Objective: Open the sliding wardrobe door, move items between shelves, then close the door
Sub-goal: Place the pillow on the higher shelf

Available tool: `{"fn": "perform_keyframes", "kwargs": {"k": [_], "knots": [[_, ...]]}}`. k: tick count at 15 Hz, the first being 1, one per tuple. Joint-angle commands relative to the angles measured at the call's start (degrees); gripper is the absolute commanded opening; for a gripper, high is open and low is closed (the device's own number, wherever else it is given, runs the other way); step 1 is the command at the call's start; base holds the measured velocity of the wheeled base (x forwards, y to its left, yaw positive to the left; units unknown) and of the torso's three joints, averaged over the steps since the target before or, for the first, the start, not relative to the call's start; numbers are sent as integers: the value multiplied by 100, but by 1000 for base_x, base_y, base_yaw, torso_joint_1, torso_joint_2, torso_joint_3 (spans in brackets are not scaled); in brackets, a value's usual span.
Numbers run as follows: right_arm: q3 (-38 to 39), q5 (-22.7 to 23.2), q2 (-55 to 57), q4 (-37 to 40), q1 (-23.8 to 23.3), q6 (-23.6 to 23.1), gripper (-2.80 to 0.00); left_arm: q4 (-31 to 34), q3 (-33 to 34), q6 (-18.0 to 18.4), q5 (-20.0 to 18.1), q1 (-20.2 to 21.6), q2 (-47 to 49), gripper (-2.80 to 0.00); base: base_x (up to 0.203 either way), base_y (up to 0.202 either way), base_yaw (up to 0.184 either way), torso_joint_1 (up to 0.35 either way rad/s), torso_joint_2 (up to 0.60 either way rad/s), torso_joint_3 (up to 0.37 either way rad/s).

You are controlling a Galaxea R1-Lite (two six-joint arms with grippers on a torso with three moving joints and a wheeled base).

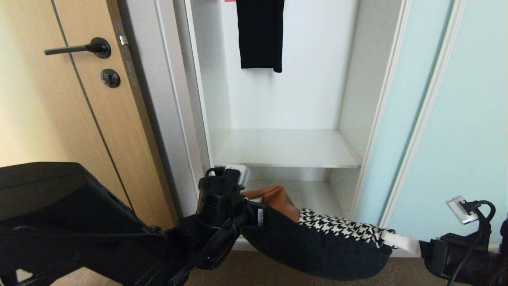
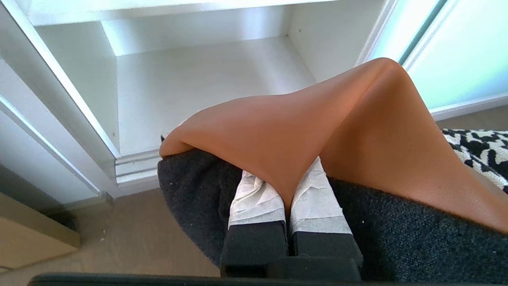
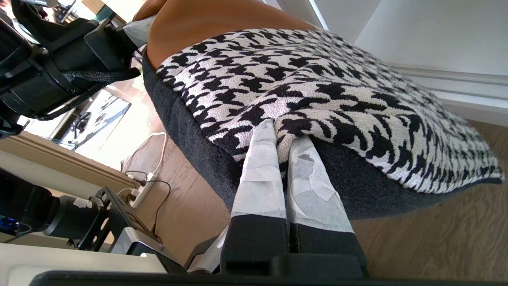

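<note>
So the patchwork cushion (image 1: pixel 317 246) is hanging in mid-air just in front of the open wardrobe, low down near the floor. Left tool (image 2: pixel 285 194) is clenched on the brown leather corner, right tool (image 3: pixel 283 137) on the houndstooth edge. A pinch at each end probably keeps it level for the upper shelf (image 1: pixel 285 149). Sliding door (image 1: pixel 456 119) is pushed off right.

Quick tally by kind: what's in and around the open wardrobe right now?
Cushion: 1, pinched by left pincer and right pincer
Shelves: 2, upper shelf, lower shelf
Hanging black garment: 1
Sliding door: 1
Wood door: 1
Total: 6
</note>
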Motion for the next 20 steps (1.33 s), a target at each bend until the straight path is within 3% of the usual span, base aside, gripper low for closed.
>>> {"fn": "perform_keyframes", "kwargs": {"k": [1, 5, 9, 11, 17, 20], "knots": [[-23, 26, -132, -46, 3, 20, -280, -45, 46, 28, 111, -3, 4, -280, 0, 0, 0, 0, 0, 0], [-66, 20, -721, -28, 11, 44, -280, -518, 74, 172, 140, -27, -102, -280, 0, 0, 0, 0, 0, 0], [-517, -79, -1221, 36, 3, 653, -280, -659, 291, 251, 155, -52, -207, -280, 0, 0, 0, 0, 0, 0], [-736, -89, -1309, 105, 3, 669, -280, -658, 415, 297, 149, -53, -424, -280, 0, 0, 0, 0, 0, 0], [-1470, -97, -1215, 854, 10, 674, -280, -667, 373, 410, 131, -97, -559, -280, 0, 0, 0, 0, 0, 0], [-2241, -89, -1282, 1500, 99, 674, -280, -658, 340, 410, 140, -97, -645, -280, 0, 0, 0, 0, 0, 0]]}}
